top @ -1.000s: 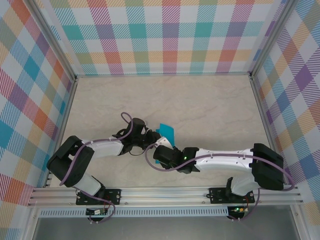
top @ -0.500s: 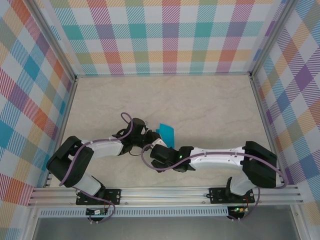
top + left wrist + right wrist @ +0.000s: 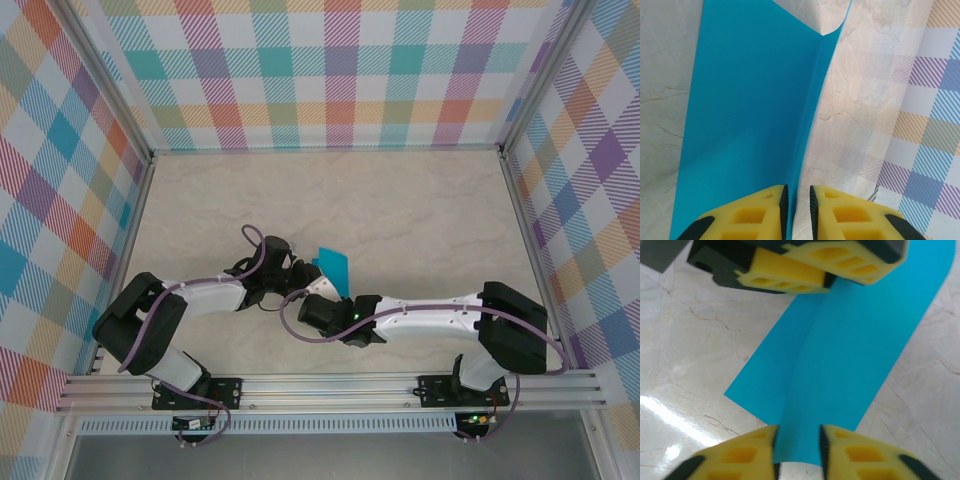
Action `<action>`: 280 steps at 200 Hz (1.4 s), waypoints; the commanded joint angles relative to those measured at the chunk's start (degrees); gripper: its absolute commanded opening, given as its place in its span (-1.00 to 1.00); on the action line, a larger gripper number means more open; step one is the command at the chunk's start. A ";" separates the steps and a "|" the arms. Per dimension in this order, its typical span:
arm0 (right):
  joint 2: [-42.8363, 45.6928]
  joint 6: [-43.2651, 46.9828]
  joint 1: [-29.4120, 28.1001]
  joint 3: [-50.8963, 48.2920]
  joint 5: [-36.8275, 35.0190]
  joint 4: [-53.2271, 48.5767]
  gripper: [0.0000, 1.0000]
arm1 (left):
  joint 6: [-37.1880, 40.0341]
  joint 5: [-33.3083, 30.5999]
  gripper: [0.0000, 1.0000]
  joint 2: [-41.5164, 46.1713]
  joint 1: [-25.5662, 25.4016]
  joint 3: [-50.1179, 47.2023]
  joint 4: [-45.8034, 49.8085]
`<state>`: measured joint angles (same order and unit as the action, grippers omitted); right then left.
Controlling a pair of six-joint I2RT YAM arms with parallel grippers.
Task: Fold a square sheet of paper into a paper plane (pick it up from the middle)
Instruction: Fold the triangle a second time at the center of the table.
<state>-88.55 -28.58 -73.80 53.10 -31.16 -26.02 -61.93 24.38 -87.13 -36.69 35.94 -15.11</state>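
The square sheet of paper (image 3: 332, 265), teal-blue, lies mid-table with a raised ridge down its middle. My left gripper (image 3: 290, 275) comes at it from the left. In the left wrist view the sheet (image 3: 745, 100) lies flat on the left, and its upturned fold runs into the narrow slit of my left gripper (image 3: 798, 192), against the left pad. In the right wrist view my right gripper (image 3: 797, 432) is part open around the near end of the sheet's (image 3: 850, 340) ridge. My left gripper (image 3: 827, 280) is part open around the far end. My right gripper (image 3: 318, 288) sits just beside the left one.
A marble-patterned tabletop (image 3: 400, 210) stretches behind and to both sides of the paper. Checked walls (image 3: 330, 70) enclose it at the back and on both sides. The two wrists are crowded together at the sheet.
My right arm has lowered its gripper a little, and a bit of paper by its wrist is now covered. The left arm and the paper have stayed put.
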 commanded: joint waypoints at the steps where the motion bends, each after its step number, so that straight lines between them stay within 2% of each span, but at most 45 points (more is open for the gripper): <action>1: 2.91 -1.66 0.99 -1.08 -1.20 -1.75 -0.68 | 0.42 -0.82 -0.56 1.78 -0.67 1.28 0.79; 12: 3.62 -1.40 1.58 -1.62 0.05 -1.36 -0.75 | 0.63 -0.96 -0.55 2.09 -0.67 1.40 1.56; 29: 4.88 -0.46 2.67 -2.44 3.33 -0.18 -0.77 | 1.69 -2.79 -0.42 3.23 -0.66 1.89 5.87; 58: 7.10 1.16 7.17 -4.74 14.73 4.55 -0.82 | 1.46 -11.12 -0.24 9.59 -0.68 0.02 14.92; 81: 8.21 1.67 11.45 -6.49 22.78 7.89 -0.84 | 0.48 -14.63 -0.23 15.39 -0.83 -3.05 18.89; 102: 8.77 1.82 15.01 -7.47 27.77 9.12 -0.84 | -0.52 -15.48 -0.26 19.94 -1.88 -5.98 18.63; 135: 9.61 1.95 19.24 -8.99 33.96 11.10 -0.84 | 0.34 -15.04 -0.36 19.99 -5.35 -6.41 17.77; 163: 10.15 1.69 21.86 -9.99 37.19 12.01 -0.83 | 2.11 -13.84 -0.43 13.99 -9.36 -3.64 16.71; 192: 10.42 1.34 23.20 -10.46 37.77 11.84 -0.82 | 1.82 -15.74 -0.57 6.56 -13.31 0.24 16.65; 221: 10.81 0.79 23.28 -10.64 37.31 11.48 -0.80 | 0.53 -16.65 -0.72 1.13 -14.23 1.72 16.75; 251: 10.95 -0.14 23.30 -11.17 36.66 11.57 -0.79 | 0.32 -17.36 -0.75 -1.27 -14.47 2.01 17.48; 280: 10.69 -0.30 23.31 -10.75 36.26 11.45 -0.78 | 0.49 -20.59 -0.79 -1.99 -14.52 2.89 23.39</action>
<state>-78.91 -28.18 -50.68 42.72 5.02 -15.42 -61.06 7.73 -87.99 -50.41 37.19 2.37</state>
